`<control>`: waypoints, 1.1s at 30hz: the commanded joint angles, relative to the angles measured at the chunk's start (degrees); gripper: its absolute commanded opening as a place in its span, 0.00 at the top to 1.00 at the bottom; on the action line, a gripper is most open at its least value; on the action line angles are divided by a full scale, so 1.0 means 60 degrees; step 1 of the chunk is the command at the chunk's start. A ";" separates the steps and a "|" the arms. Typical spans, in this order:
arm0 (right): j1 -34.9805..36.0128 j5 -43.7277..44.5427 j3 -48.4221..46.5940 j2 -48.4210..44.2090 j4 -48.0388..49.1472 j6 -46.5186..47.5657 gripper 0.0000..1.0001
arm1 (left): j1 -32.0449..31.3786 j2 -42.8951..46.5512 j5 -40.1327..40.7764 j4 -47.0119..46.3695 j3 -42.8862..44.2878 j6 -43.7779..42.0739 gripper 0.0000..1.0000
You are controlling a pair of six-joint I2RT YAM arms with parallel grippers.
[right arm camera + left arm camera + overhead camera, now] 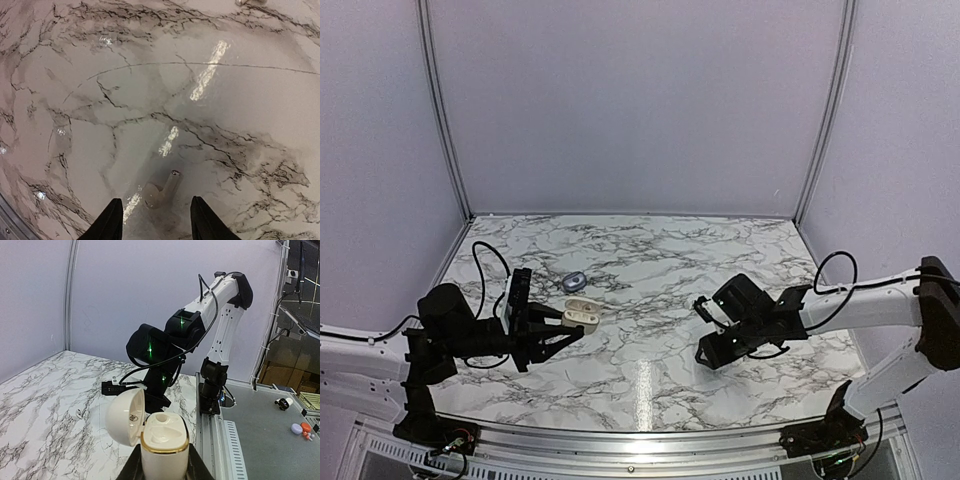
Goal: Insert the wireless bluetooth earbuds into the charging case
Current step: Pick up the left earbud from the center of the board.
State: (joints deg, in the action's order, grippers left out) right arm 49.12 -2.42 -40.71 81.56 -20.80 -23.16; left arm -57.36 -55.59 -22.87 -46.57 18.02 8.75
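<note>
Cream-white charging case point(164, 442) is clamped in the left gripper point(165, 466), lid open and mouth upward (I think to receive the buds). On the marble table point(235, 100), the right gripper point(155, 212) hangs spread around one earbud point(162, 190), likely to pick it.

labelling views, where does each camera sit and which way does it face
top external: above, behind the bases, looking down on the table; left arm, right arm show
left wrist: faces across at the right arm; left gripper holds the open charging case
right wrist: faces down at an earbud under the open right gripper
shared: case, in top and left wrist
</note>
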 commanded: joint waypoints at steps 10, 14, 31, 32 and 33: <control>0.0287 0.0687 0.0330 0.0071 0.0218 -0.0359 0.57 | 0.0024 -0.0093 -0.0001 -0.0523 -0.0030 -0.0017 0.96; 0.0380 0.0618 0.0353 0.0145 0.0155 -0.0247 0.60 | 0.0024 -0.0124 0.0002 -0.0530 -0.0026 -0.0015 0.97; -0.0087 0.1471 0.0098 -0.0536 -0.0351 -0.0013 0.67 | 0.0024 -0.0238 0.0082 -0.0559 0.0058 -0.0093 0.97; -0.0079 0.1250 0.0099 -0.0605 -0.0254 0.0100 0.67 | 0.0024 -0.0241 0.0090 -0.0559 0.0069 -0.0096 0.97; -0.0029 0.1094 0.0130 -0.0668 -0.0192 0.0154 0.66 | 0.0024 -0.0241 0.0073 -0.0559 0.0061 -0.0084 0.97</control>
State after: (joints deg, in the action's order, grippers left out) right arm 48.93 5.87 -38.74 80.36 -22.87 -23.83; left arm -57.36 -56.71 -22.83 -47.29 18.00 8.73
